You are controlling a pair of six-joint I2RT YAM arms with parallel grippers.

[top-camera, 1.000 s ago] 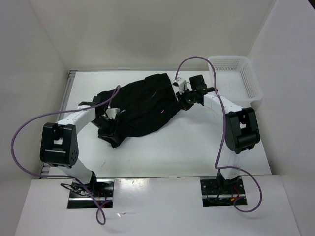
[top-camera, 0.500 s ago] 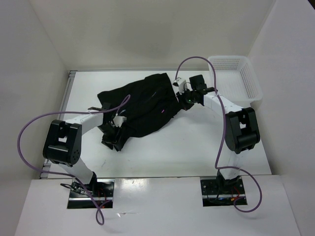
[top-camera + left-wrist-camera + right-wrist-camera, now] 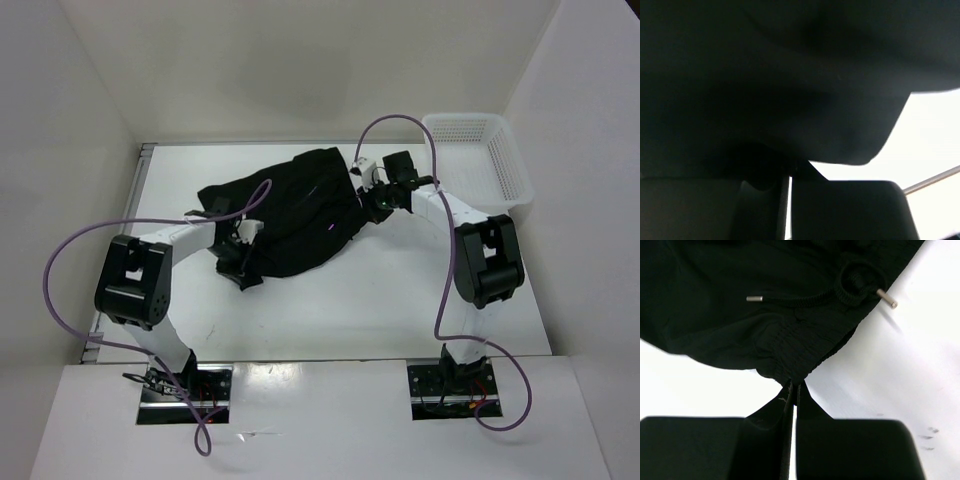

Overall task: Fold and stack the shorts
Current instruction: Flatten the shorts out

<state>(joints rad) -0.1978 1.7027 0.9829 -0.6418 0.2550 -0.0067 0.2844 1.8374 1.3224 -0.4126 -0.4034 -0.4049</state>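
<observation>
Left jaws reached shorts corner, clamped.

Shorts: one pair, black, mid-table.
Basket: one, white mesh, far right.
Arms: two, left arm and right arm.
Grippers: two, left gripper at near left edge of cloth, right gripper at its right edge.
Purple cables: two, one per arm, left cable and right cable.
Drawstring: one, in right wrist view, with two metal tips.
Table: one.
Base plates: two, near edge.
</observation>
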